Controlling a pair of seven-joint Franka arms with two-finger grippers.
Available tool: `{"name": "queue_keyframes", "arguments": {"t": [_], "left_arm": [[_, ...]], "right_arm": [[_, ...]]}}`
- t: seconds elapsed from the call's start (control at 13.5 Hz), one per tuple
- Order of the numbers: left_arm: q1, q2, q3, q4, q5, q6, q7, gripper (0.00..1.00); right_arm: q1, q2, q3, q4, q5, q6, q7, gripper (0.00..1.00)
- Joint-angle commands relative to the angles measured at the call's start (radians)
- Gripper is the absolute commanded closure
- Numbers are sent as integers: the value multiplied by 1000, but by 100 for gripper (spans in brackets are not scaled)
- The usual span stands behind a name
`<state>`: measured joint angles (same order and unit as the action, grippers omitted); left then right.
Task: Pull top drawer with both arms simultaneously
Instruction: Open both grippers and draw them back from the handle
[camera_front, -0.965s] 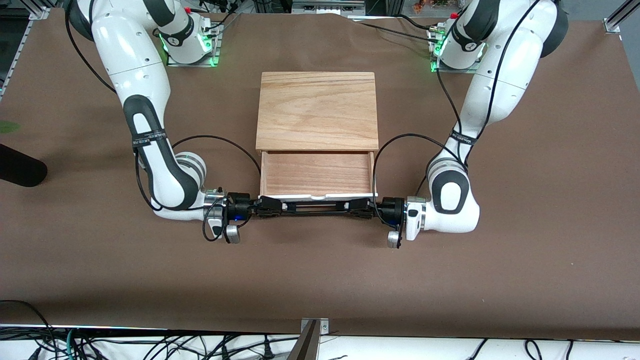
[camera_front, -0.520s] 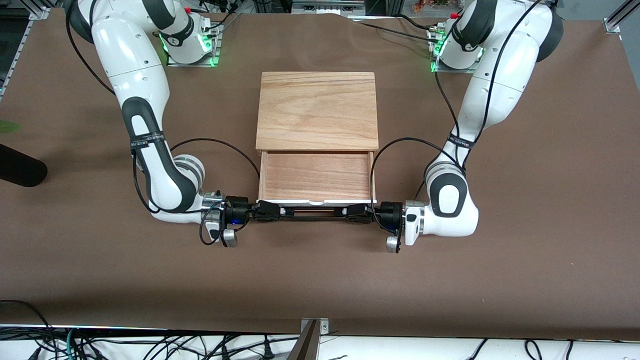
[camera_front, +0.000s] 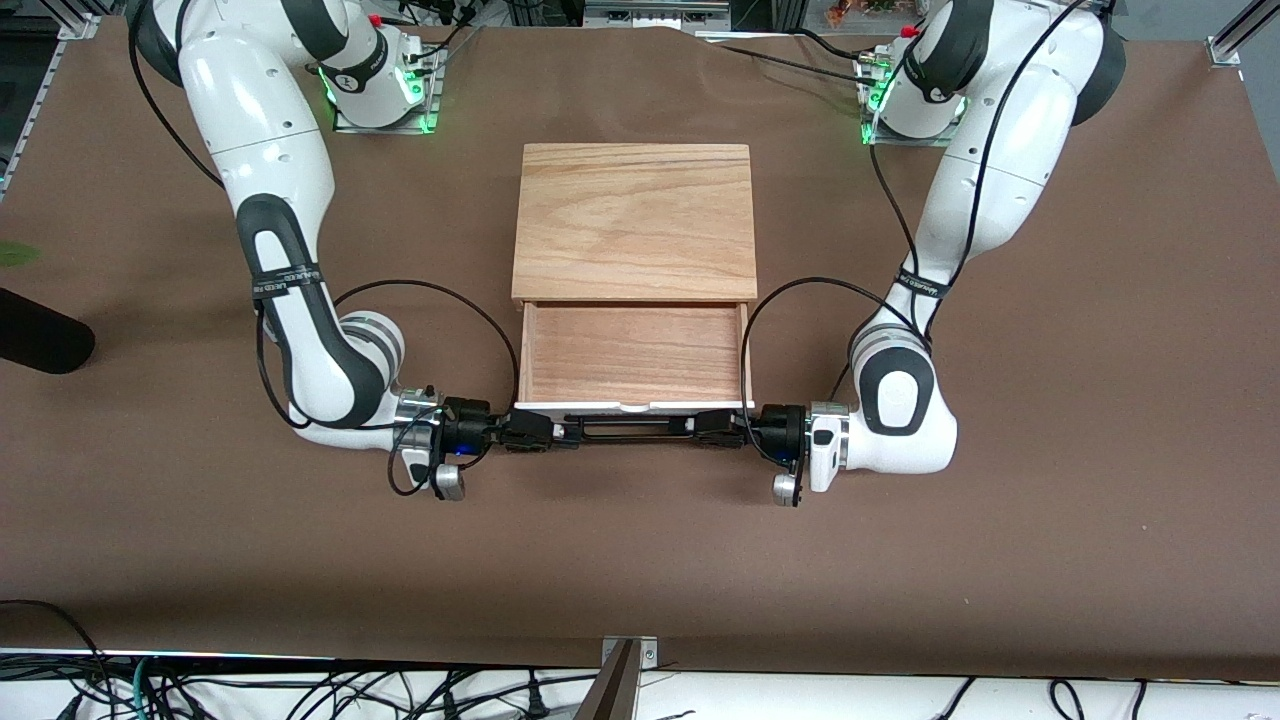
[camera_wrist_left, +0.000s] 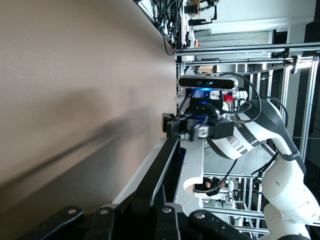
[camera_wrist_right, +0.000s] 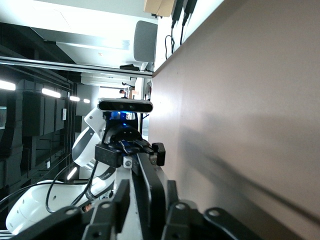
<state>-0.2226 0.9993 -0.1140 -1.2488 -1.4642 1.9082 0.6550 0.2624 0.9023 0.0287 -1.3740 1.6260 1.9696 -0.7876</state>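
The top drawer (camera_front: 632, 352) stands pulled out of the pale wood cabinet (camera_front: 633, 220), with its reddish-brown floor showing and its white front panel (camera_front: 632, 406) nearest the front camera. Its thin black handle (camera_front: 630, 430) runs along the panel. My left gripper (camera_front: 712, 427) is shut on the handle's end toward the left arm; its own view (camera_wrist_left: 150, 200) shows the bar (camera_wrist_left: 162, 170) pinched tight. My right gripper (camera_front: 535, 432) straddles the other end; in its own view (camera_wrist_right: 145, 192) a gap shows between one finger and the bar (camera_wrist_right: 150, 175).
The cabinet sits mid-table on the brown table cover (camera_front: 640, 560). A black rounded object (camera_front: 40, 340) lies at the table edge toward the right arm's end. A metal bracket (camera_front: 628, 650) sits on the table edge nearest the front camera.
The drawer slid farther out toward the front camera, most of it in the first half second. Both grippers came with the handle. The right wrist drew back toward its own end of the table.
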Motion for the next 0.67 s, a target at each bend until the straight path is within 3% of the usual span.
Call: {"name": "queue_keyframes", "arguments": {"t": [0.0, 0.07, 0.15, 0.22, 0.37, 0.59], "left_arm": [[2, 4, 2, 20, 25, -14, -14, 60], [2, 4, 2, 20, 25, -14, -14, 52], [0, 2, 2, 19, 27, -14, -14, 34], [0, 2, 2, 17, 27, -14, -9, 4], [0, 2, 2, 17, 27, -14, -6, 0], [0, 1, 2, 15, 27, -14, -12, 0]], "right_arm": [[-5, 20, 7, 49, 8, -3, 16, 0], [-6, 18, 7, 49, 6, -5, 14, 0], [-6, 18, 7, 49, 5, -5, 16, 0], [-6, 17, 7, 49, 3, -5, 16, 0], [-5, 10, 5, 50, -27, -5, 18, 0], [-6, 3, -18, 82, -150, -5, 22, 0]]}}
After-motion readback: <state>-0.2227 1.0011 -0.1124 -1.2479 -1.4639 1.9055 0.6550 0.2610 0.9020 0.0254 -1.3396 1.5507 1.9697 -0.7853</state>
